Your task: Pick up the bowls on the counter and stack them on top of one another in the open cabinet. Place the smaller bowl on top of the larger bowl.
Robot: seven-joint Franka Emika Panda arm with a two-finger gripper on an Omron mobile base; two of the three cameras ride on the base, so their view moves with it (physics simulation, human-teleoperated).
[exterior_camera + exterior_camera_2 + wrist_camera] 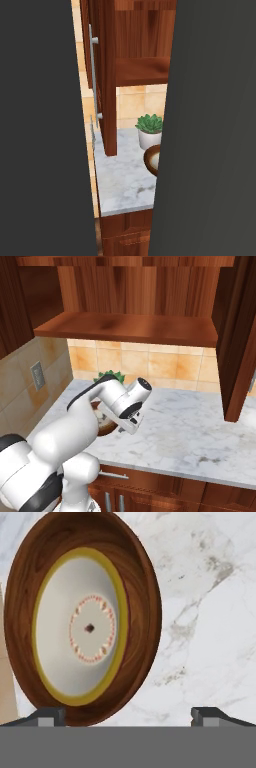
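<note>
Bowl (82, 619) of dark glossy wood with a smaller white, yellow-rimmed bowl inside sits on the marble counter (210, 612) directly below the tool (127, 714), whose two fingertips are spread wide, one near the bowl's rim and one over bare marble, gripping nothing. By the look of it, the stacking is done and the bowls have yet to go into the cabinet: the next move calls for shifting the tool toward the bowl so the jaws straddle its rim, then descending and closing. Behind the bowl, away from the tool, a potted succulent (149, 129) stands close enough to be brushed. Above, the open cabinet's shelf (127, 327) waits bare, its door (239, 336) hanging open at the far side of the tool's path upward.
</note>
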